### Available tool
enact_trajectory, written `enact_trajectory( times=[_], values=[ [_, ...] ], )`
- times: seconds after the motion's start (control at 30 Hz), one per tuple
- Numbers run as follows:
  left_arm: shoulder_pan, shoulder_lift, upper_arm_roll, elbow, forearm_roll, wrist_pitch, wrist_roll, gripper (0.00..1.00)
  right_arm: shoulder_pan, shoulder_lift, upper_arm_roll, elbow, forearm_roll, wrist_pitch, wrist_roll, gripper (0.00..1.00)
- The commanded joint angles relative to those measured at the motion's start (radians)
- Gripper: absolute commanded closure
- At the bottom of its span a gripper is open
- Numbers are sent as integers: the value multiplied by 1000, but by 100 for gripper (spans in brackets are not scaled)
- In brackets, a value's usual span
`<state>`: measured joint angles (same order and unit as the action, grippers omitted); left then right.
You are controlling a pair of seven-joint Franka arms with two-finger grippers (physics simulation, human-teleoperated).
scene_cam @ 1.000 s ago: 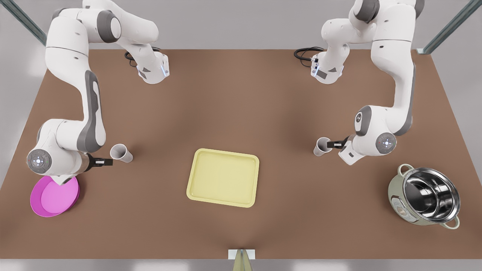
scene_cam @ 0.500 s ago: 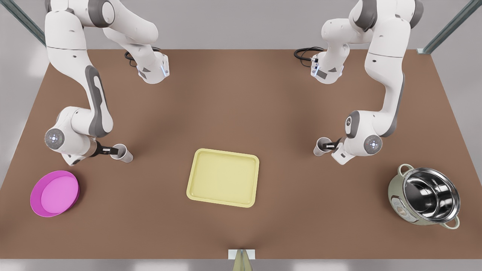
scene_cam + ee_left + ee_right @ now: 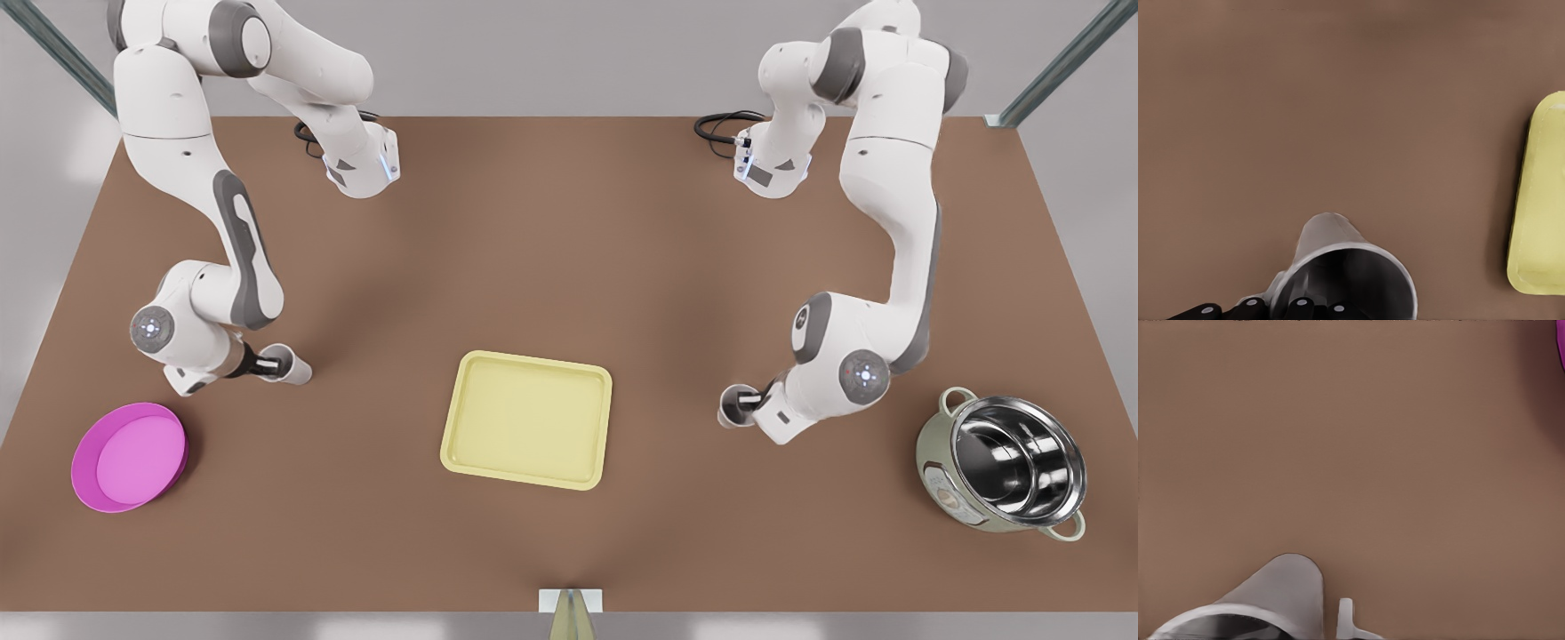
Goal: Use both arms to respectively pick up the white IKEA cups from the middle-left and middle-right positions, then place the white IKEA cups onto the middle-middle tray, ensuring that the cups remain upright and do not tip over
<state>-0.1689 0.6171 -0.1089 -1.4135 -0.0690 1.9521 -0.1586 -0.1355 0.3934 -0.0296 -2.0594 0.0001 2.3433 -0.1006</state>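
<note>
left claw (image 3: pixel 749 402): clamped on cup (image 3: pixel 734 406) rim, toward the bench's edge at the front view's right.
right claw (image 3: pixel 264 363): at other cup (image 3: pixel 291 367); grip can't tell.
handling: probably light, rigid, slick; pinch the wall.

Looking steeply down from high opposite the arm bases, taking in the whole table (image 3: pixel 569 267) in the front view. Riding close over the left arm's cup (image 3: pixel 1338 267), at the front view's right, facing the tray (image 3: pixel 1541 200); sitting equally close over the right arm's cup (image 3: pixel 1285 587), at the front view's left, catching the pink dish (image 3: pixel 1562 347). Sharing those cups, tray and dish with the front view.
</note>
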Motion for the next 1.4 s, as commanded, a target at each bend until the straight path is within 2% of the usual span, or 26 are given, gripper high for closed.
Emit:
enact_trajectory(
  times=[0.0,0.03,0.07,0.1,0.17,0.23,0.27,0.33,0.47,0.7,0.73,0.77,1.0,1.03,1.07,1.1,1.2,1.3,1.37],
  values=[
    [-60,66,-2,152,46,-262,-378,74,1,-2,2,2,0,7,6,72],
    [-109,116,-2,249,44,-257,-461,74,1,-5,2,4,0,5,4,79],
    [-172,196,-2,364,46,-249,-554,74,2,-8,3,22,3,-13,-1,79],
    [-205,224,-5,401,37,-173,-633,74,-1,-13,36,61,12,-48,-8,79],
    [-259,265,-17,403,37,-58,-760,74,4,-13,103,172,14,-136,-8,79],
    [-279,279,-18,403,35,19,-841,74,63,-5,148,229,14,-137,-7,79],
    [-281,296,-41,403,35,82,-889,74,140,5,149,265,20,-137,12,79],
    [-293,314,-60,403,35,125,-935,74,180,62,149,321,86,-134,59,79],
    [-304,375,-137,406,35,156,-970,74,347,153,148,436,86,-113,426,79],
    [-304,438,-175,406,35,198,-972,74,439,223,149,456,86,-47,550,79],
    [-304,438,-175,406,37,199,-969,67,453,237,149,456,87,-29,550,79],
    [-304,438,-175,404,37,217,-969,0,455,243,149,456,87,-22,552,79],
    [-302,428,-175,400,41,194,-998,0,465,301,155,479,86,2,565,79],
    [-297,428,-175,400,41,174,-996,0,464,311,155,481,86,11,565,76],
    [-293,411,-175,400,41,156,-996,0,464,311,155,481,86,14,565,59],
    [-281,394,-176,398,41,139,-996,0,464,312,155,481,86,14,567,1],
    [-271,356,-176,393,40,80,-998,0,465,311,155,481,84,14,565,0],
    [-179,236,-170,398,75,-222,-984,0,465,302,155,479,86,1,561,0],
    [-58,142,-172,398,132,-482,-742,0,465,268,155,473,86,-24,555,0]
  ],
)
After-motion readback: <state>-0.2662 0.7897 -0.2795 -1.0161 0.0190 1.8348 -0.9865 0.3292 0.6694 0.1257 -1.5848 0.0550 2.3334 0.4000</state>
